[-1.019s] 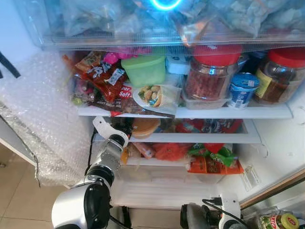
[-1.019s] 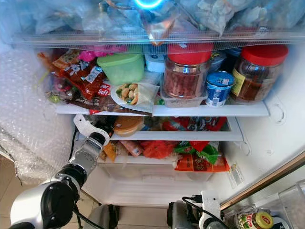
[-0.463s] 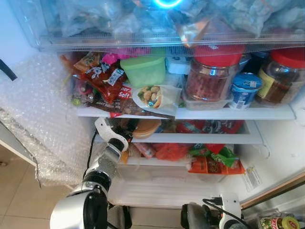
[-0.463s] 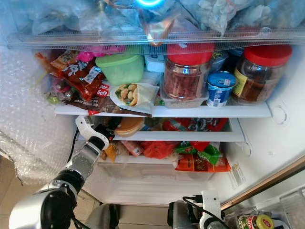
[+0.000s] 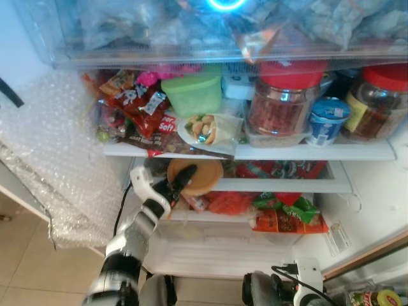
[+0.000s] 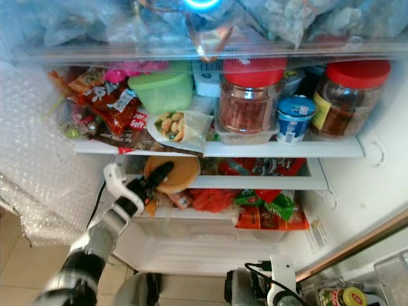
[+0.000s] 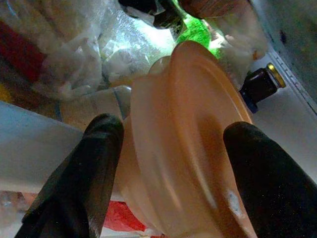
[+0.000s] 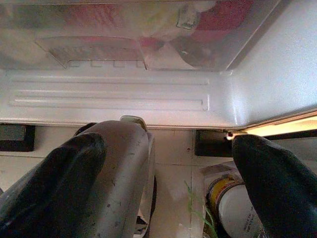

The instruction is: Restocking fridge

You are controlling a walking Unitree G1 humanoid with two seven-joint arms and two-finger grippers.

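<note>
Left eye view takes in the open fridge (image 5: 376, 191), its shelves crowded from wall to wall. On the shelf above the working jaws stand two red-lidded jars (image 5: 280, 95), a green tub (image 5: 192, 94), a blue-lidded cup (image 5: 326, 118) and a heap of snack packets (image 5: 137, 102); below and beside the jaws lie red and green bags (image 5: 280, 213).

The left gripper (image 5: 173, 185) reaches into the middle shelf, its two black fingers (image 7: 84, 178) set apart with the orange lidded container (image 5: 194, 175) between them. In the left wrist view the tub sits tilted in the gap, one finger against its side and the other close by its lid edge; whether both press firmly cannot be told.

The container looks like smooth, stiff plastic, probably light to moderate in weight, and its rounded wall may slip under narrow pads. A hold across the body just under the lid rim, not on the lid itself, seems safest, since the lid could pop or flex.

The right gripper (image 8: 163, 188) hangs low near the fridge's foot, jaws wide apart and empty, with a yellow-lidded jar (image 5: 370, 296) beside it.
</note>
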